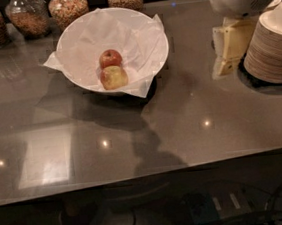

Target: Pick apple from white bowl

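While the grey counter [192, 124] is carrying everything, the white bowl [161, 57] is sitting toward 11 o'clock, its crinkled paper spilling over the rim. A stack of cream bowls [273, 50] is standing at 3 o'clock, with the gripper [229, 50] hovering at its 9 o'clock, well apart from the white bowl; whether it is wide or narrow cannot be told. Jars [68, 6] are lining the 12 o'clock edge. In the bowl the apple [110, 58] is touching a paler apple [113, 77] at its 6 o'clock. Likely firm, light and smooth, it is asking for a side grip from above, with neighbour and paper crowding.
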Action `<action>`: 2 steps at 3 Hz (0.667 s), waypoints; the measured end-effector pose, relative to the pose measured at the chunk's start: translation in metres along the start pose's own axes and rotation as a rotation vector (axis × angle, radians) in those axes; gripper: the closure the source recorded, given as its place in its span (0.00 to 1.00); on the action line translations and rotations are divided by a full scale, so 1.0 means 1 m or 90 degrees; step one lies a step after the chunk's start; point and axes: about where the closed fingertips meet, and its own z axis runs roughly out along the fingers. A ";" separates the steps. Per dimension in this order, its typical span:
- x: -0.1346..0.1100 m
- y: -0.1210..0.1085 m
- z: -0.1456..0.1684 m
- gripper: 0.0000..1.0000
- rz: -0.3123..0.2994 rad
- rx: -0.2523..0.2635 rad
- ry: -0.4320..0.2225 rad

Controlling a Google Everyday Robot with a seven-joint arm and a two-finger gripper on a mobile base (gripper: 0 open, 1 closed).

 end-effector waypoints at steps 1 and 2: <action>-0.044 -0.052 0.014 0.00 -0.143 0.018 -0.046; -0.084 -0.093 0.041 0.00 -0.238 0.001 -0.085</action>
